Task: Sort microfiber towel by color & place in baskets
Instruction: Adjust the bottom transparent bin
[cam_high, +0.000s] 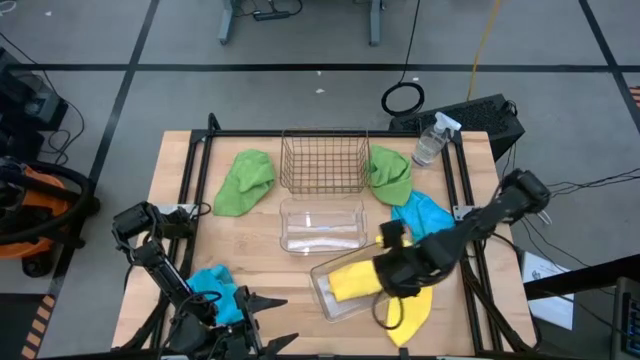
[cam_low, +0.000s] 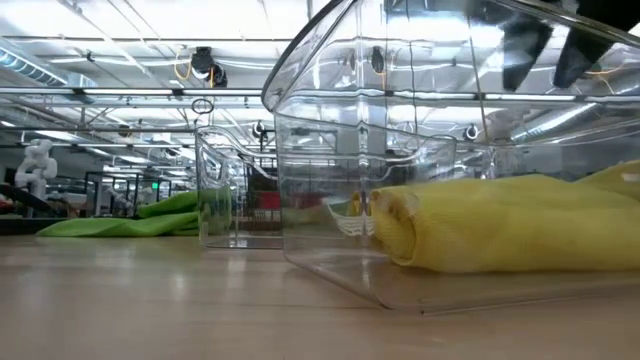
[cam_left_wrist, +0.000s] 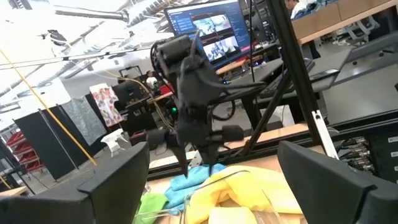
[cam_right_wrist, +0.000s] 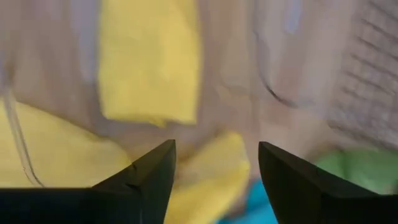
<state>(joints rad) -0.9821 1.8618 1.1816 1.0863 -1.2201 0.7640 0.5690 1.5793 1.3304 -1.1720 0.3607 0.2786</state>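
Note:
A yellow towel (cam_high: 350, 281) lies in the clear basket (cam_high: 330, 300) that stands askew near the table's front edge; the low view shows the towel (cam_low: 500, 235) resting on the basket's floor. A second yellow towel (cam_high: 412, 315) lies on the table just right of that basket. My right gripper (cam_high: 385, 280) hangs open above the basket's right end, pointing down, with nothing between its fingers (cam_right_wrist: 214, 180). My left gripper (cam_high: 270, 322) stands wide open at the front left, beside a blue towel (cam_high: 215, 292).
The copper wire basket (cam_high: 322, 160) stands at the far middle, with another clear basket (cam_high: 322, 225) in front of it. Green towels (cam_high: 245, 182) (cam_high: 390, 172) flank the wire basket. A second blue towel (cam_high: 422, 213) and a spray bottle (cam_high: 430, 140) are at the right.

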